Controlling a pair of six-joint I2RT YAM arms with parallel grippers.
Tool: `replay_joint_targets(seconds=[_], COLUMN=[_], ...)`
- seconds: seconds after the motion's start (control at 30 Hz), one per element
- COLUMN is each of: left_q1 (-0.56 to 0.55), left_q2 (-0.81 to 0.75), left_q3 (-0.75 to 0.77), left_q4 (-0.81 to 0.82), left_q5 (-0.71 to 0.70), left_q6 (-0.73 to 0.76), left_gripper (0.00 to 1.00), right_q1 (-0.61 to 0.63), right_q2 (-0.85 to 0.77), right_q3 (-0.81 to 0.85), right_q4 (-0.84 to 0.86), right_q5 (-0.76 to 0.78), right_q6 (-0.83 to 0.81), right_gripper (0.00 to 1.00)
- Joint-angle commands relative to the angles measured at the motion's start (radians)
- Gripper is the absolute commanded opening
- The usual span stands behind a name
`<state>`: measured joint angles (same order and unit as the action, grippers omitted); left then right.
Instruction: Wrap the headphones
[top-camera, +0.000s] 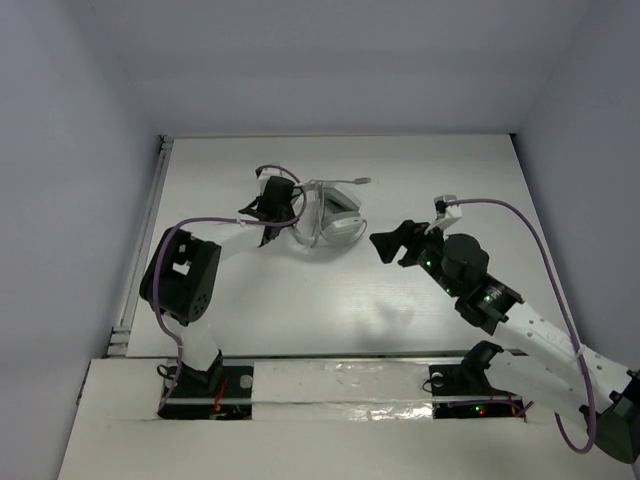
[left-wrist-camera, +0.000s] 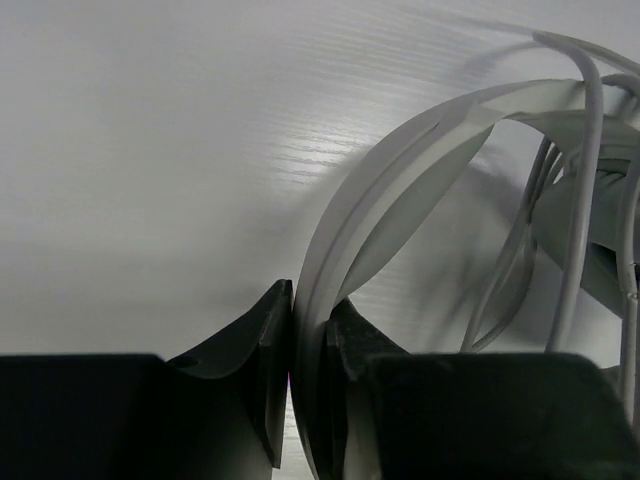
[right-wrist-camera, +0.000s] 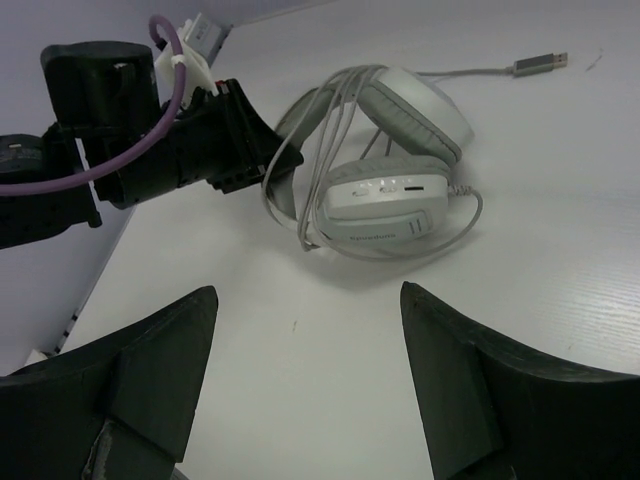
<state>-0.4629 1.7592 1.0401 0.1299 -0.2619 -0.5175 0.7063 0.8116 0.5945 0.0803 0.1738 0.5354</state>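
The white headphones (top-camera: 335, 218) lie near the table's middle, earcups together, with the thin grey cable looped around them several times. The cable's plug (top-camera: 367, 181) lies on the table behind them. My left gripper (top-camera: 281, 215) is shut on the curved headband (left-wrist-camera: 330, 270) at its left side. My right gripper (top-camera: 385, 245) is open and empty, just right of the earcups and apart from them. In the right wrist view the headphones (right-wrist-camera: 385, 205) and plug (right-wrist-camera: 540, 63) lie ahead of the open jaws, with the left gripper (right-wrist-camera: 235, 150) on the headband.
A purple robot cable (top-camera: 520, 225) arcs over the right arm and another (top-camera: 185, 225) over the left arm. White walls enclose the table at the back (top-camera: 340, 135) and left (top-camera: 150, 220).
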Motion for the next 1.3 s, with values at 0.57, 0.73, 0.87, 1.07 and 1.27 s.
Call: replay_joint_targets(seconds=[0.57,0.73,0.87,1.07,1.27], left_q1=[0.0,0.0,0.0,0.009,0.009], left_q2=[-0.363,-0.536,-0.691,-0.895,-1.096], left_q3=[-0.081,-0.097,-0.115,-0.161,-0.18], left_q4=[-0.019,-0.068,-0.104,-0.128,-0.194], left_q5=[-0.265,-0.344,-0.355,-0.275,-0.205], left_q6=[-0.076,-0.098,-0.098,-0.072,-0.032], left_gripper=[0.99,0.99,0.99,0.99,0.99], right_q1=[-0.004,-0.004,-0.004,-0.004,-0.004], right_q2=[-0.091,-0.132,-0.164,-0.232,-0.308], right_q3=[0.204,0.241,0.264,0.284,0.278], right_q4=[-0.131,-0.186,-0.224,-0.272,-0.307], right_q5=[0.11,0.196,0.23,0.269,0.329], right_q6=[-0.008,-0.005,-0.011,-0.015,-0.025], right_gripper=[1.0,1.0,1.0,1.0,1.0])
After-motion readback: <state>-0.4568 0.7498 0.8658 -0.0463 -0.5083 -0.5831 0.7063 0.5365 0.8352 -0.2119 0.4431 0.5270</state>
